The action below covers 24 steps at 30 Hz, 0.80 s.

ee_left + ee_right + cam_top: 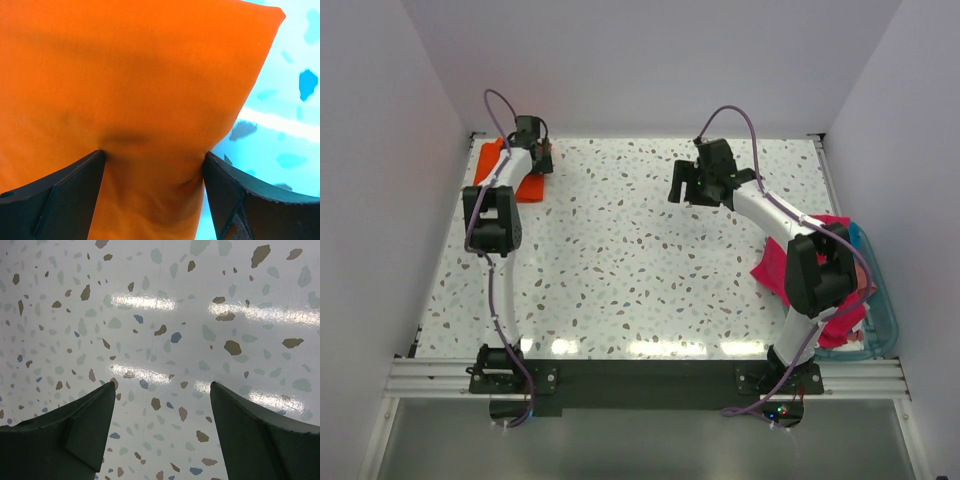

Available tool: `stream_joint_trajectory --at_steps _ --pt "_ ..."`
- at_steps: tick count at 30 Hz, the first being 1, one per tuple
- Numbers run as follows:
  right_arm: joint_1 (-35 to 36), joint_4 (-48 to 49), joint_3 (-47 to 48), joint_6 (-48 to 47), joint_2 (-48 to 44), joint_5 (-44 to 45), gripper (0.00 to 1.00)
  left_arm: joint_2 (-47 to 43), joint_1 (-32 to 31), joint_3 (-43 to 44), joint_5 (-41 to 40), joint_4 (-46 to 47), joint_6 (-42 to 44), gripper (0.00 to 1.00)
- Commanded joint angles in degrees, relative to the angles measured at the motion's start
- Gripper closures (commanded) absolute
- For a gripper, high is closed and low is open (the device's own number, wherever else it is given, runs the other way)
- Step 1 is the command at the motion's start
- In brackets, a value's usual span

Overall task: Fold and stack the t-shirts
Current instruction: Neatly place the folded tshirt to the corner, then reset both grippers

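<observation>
A folded bright orange t-shirt (492, 160) lies at the table's far left corner. My left gripper (536, 152) is down on its right part. In the left wrist view the orange t-shirt (140, 75) fills most of the frame, and the left gripper (154, 160) is open, its jaws wide apart with slightly puckered cloth between the fingertips. My right gripper (694, 181) hovers over bare table at the back centre-right. It is open and empty in the right wrist view (162, 390). A magenta-pink t-shirt (775, 265) hangs out of the bin at the right, partly hidden by the right arm.
A teal plastic bin (882, 322) stands at the table's right edge with pink cloth in it. White walls close in the left, back and right sides. The speckled table (620, 260) lies between the arms.
</observation>
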Motion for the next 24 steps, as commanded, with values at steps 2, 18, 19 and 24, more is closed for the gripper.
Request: stream_joint_trajectory --at_steps 2,18,19,24 --pt "0.3 0.7 2.4 -1.0 -0.3 -0.6 0.2 4.3 2.7 2.5 1.5 -4.7 0.1 0.18" --pt "0.2 -1.6 5.5 -0.8 -2.9 2.2 0.14 -16.9 2.6 -7.0 8.9 3.1 -2.1 0.12" --pt "0.1 -1.8 5.5 -0.8 -4.1 2.3 0.11 -20.6 1.9 -9.1 8.8 3.7 -2.6 0.12" --pt "-0.3 -2.0 2.6 0.2 -9.3 4.1 0.06 -31.9 -10.3 -18.2 3.0 8.5 -5.0 0.12"
